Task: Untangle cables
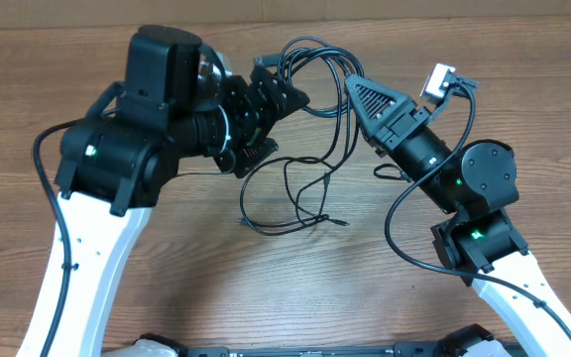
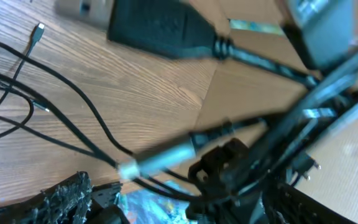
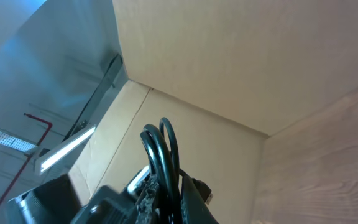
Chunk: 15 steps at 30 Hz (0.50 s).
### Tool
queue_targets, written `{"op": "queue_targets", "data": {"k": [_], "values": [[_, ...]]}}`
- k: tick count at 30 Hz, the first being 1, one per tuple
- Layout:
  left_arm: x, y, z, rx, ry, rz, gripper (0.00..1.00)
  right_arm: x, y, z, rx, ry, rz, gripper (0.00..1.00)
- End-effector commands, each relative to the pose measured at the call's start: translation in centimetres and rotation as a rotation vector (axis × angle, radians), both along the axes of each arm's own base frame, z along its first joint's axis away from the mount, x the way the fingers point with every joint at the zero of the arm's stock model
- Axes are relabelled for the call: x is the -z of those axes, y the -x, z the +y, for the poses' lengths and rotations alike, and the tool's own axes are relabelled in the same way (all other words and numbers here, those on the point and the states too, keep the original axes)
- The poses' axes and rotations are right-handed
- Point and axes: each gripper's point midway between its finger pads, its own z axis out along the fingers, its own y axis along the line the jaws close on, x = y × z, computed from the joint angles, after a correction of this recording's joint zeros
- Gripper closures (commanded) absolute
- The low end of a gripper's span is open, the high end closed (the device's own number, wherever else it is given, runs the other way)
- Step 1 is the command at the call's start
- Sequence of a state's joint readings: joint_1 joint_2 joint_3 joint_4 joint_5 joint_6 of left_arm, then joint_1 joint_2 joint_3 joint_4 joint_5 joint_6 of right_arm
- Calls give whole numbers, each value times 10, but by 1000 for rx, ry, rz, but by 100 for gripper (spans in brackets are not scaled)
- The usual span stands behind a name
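— Reporting on the tools first: what does each have hold of?

— On the right tool (image 1: 357,94) the jaws are closed. Its wrist view shows a doubled loop of the cables (image 3: 163,146) pinched between them. On the left tool (image 1: 278,102) the jaws are spread wide, with the fingers (image 2: 67,198) at the two lower corners of its own view and cords crossing the gap. That view is blurred, and I see no pinch on any cord.

— Where do the cables lie?

— The knotted part is held up well above the counter (image 1: 543,129), between the two tools, which face each other there. From it the slack runs toward the near edge and lies in loose loops at the counter's middle, with a small plug end (image 1: 340,223) at their near right.

— Which relation governs the next move?

— Judged, not observed: the tangle's long axis runs far to near, and the left tool is nearer the slack, just to its left. With the right tool anchoring the far end, the left would close on one strand and draw it leftward, away from that anchor
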<state>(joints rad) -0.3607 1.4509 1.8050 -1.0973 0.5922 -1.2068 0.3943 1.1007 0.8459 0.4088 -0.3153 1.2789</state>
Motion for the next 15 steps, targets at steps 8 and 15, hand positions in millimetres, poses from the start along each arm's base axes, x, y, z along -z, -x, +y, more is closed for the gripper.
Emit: {"op": "queue_targets", "data": {"k": [8, 15], "values": [[2, -4, -14, 32, 49, 35, 21, -12, 6, 2, -25, -17, -17, 96], [8, 4, -15, 82, 11, 19, 5, -13, -2, -8, 56, -22, -21, 96]]}}
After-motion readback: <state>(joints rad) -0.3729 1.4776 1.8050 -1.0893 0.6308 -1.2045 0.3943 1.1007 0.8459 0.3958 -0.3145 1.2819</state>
